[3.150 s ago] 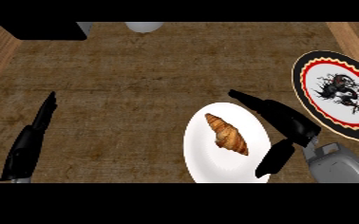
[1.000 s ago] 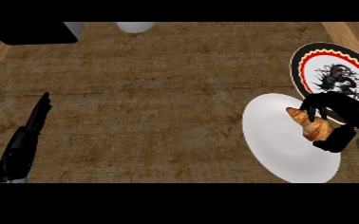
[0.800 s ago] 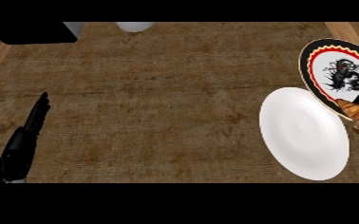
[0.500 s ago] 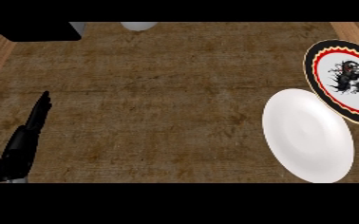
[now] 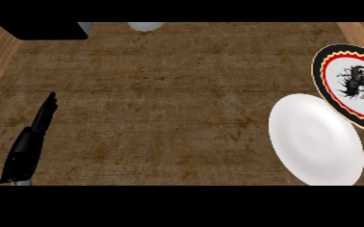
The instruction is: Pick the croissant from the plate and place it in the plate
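Croissant unseen — likely light, flaky, best cradled at its middle; white plate [image 5: 313, 146] bare; left hand [image 5: 32, 142] straight-fingered, lower left.

A plain plate [image 5: 316, 146] lies on the worktop [image 5: 171, 101] toward its right side. Just behind it and to its right sits a patterned plate [image 5: 343, 84], cut off by the view's edge. Well to the plain plate's left, the left hand [image 5: 30, 142] rests, fingers [image 5: 47, 109] straight.

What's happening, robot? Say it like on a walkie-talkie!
Left hand open, resting at left. Right hand and croissant out of view. White plate bare, patterned plate beside it.
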